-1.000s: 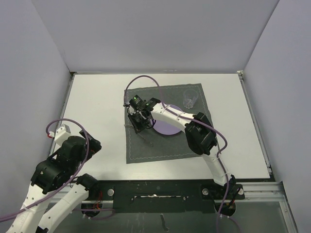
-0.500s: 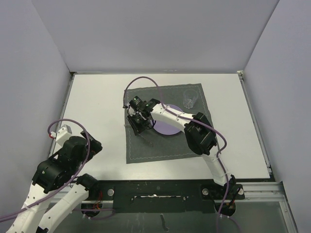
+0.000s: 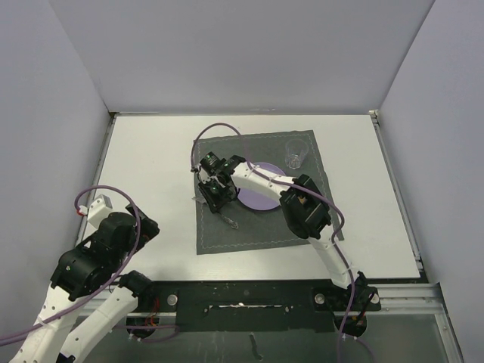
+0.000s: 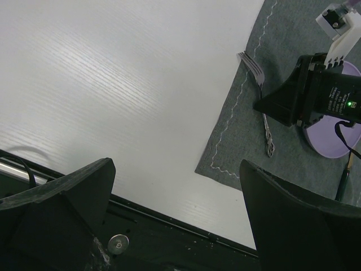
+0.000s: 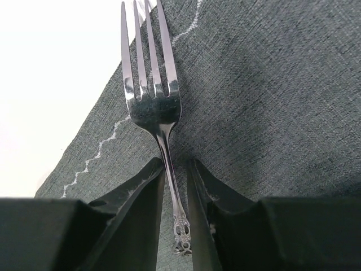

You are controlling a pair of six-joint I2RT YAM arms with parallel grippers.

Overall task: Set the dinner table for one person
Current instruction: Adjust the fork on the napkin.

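One fork, one plate, one glass — right gripper loosed astride fork, left gripper gaping.

top external: high behind rig, looking down, far | left wrist: low over dinner table front edge, oblique | right wrist: close above fork | shared by all: fork, placemat

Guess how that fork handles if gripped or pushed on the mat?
The fork looks like polished metal: likely stiff, and slippery for the right gripper straddling its thin handle. It lies flat on the woven placemat, so a push probably slides or pivots it rather than rolling it.
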